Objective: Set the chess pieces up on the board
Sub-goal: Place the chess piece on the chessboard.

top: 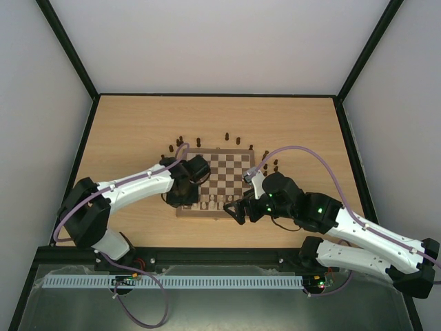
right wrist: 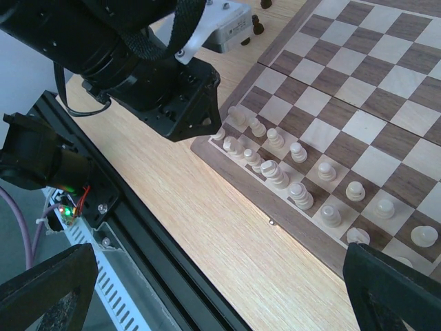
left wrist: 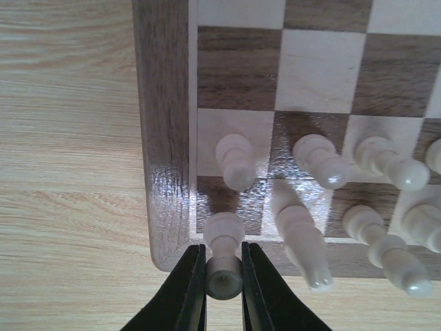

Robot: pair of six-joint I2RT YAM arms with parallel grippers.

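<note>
We find the board [top: 231,172] in the middle of the table [top: 138,124]; two rows of chess pieces [right wrist: 275,172] stand along its near edge, more pieces [top: 198,142] on the table behind its far edge. At the near left corner one piece [left wrist: 223,265] sits between the left gripper [left wrist: 224,293] fingers — the right gripper [top: 236,209] hangs over the near edge, rightward

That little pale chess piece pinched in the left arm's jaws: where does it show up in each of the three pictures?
Top external: not visible; the left arm covers it at the board near-left corner.
Left wrist: the pale piece sits bottom centre, between the black jaws.
Right wrist: upper middle, a small pale shape at the black jaw tip.
Shared landmark: the board's near-left corner.
</note>
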